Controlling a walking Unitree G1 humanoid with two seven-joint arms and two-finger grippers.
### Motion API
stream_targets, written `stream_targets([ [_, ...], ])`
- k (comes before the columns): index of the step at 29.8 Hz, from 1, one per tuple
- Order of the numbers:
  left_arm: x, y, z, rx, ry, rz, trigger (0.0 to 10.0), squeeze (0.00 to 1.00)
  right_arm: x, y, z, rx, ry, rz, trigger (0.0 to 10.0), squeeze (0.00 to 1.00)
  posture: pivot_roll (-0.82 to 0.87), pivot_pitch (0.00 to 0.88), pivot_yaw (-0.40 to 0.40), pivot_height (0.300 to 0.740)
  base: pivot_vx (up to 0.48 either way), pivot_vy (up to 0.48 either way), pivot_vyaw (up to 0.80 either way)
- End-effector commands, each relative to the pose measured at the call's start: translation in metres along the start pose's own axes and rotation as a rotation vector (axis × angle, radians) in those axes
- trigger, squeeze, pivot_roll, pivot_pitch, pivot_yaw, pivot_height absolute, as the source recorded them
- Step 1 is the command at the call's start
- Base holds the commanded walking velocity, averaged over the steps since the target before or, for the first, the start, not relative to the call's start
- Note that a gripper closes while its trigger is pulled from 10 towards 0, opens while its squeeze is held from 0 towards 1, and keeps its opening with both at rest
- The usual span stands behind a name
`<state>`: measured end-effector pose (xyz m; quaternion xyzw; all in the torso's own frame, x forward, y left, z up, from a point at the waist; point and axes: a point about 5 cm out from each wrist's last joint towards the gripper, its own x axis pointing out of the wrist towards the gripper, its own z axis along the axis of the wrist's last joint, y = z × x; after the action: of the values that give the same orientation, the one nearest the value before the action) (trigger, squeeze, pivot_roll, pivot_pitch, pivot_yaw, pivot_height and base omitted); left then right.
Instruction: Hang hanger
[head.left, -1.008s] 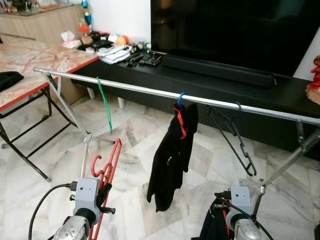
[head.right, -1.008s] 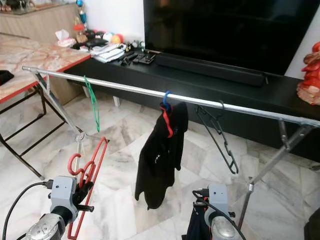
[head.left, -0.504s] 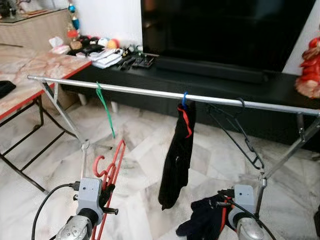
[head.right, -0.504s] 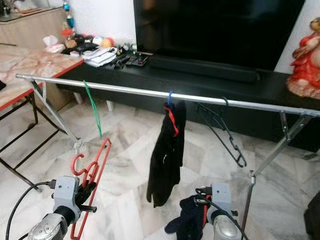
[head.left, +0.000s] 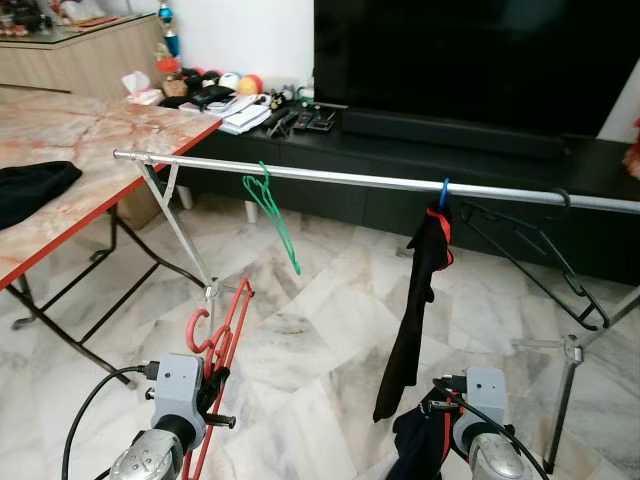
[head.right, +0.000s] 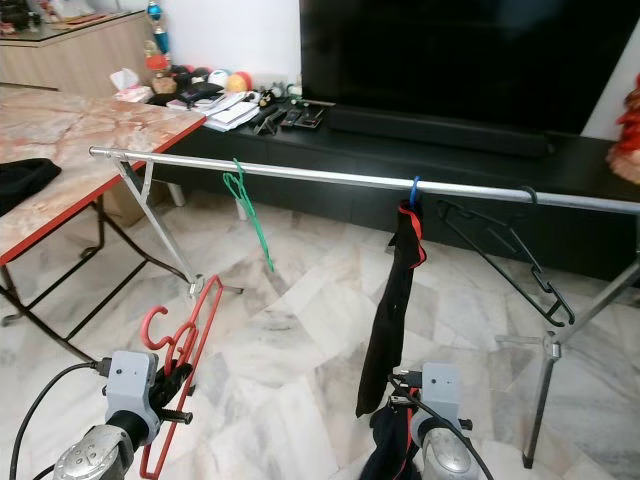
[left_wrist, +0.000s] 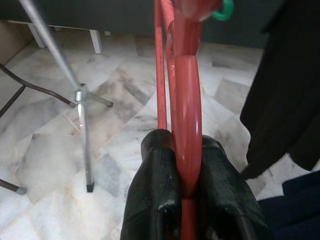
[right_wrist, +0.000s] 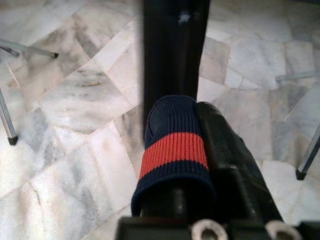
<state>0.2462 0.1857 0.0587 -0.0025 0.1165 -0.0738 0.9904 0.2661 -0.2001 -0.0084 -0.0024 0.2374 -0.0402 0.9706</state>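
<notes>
The view had swung since a moment before, so the rail sat above and ahead of the left claw, clamped on the red hanger. The right claw was clamped on a dark garment, and the hanger was not yet hung.

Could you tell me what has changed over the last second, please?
Mostly the camera: the view swung, so the rail and its hangers sit differently in frame. The right gripper keeps its dark garment, which bunched up higher half a second ago and now hangs low again. The left gripper still clamps the red hanger. Nothing was hung or released.
</notes>
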Motion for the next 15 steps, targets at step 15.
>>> stream_targets([
  [15,-0.0058,0.0099,-0.0010,0.003,0.015,0.021,10.0,0.00,0.0035,0.0134,0.0110,0.022,-0.047,0.032,10.0,0.00,0.03,0.056,0.004,0.740,0.000,0.480,0.00],
])
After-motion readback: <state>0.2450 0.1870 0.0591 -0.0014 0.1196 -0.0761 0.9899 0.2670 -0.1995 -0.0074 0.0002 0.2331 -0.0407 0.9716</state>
